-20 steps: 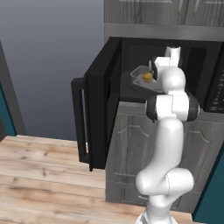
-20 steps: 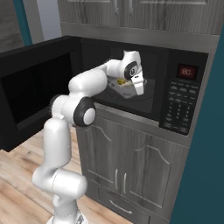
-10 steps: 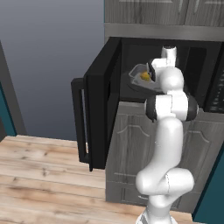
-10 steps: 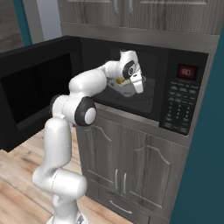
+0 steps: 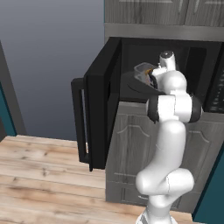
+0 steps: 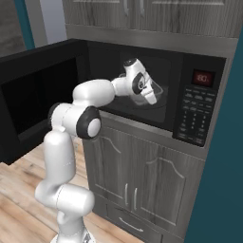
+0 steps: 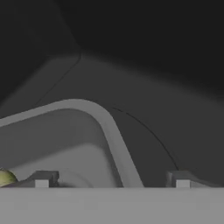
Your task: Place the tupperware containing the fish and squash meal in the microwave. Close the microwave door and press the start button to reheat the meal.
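Microwave cavity dark; microwave door swung wide at 9 o'clock. Tupperware inside cavity, rim straddled by gripper, fingers spread, pinching nothing. Judged light, stiff, slick plastic; take by flared rim. Meal at 8 o'clock.

Black microwave, red display; clear-grey tupperware; grey wood-grain cabinets.

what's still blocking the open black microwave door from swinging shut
The white arm reaches through the opening, its tool straddling the clear-grey tupperware's rim inside the black microwave. The wide black microwave door would likely hit it.
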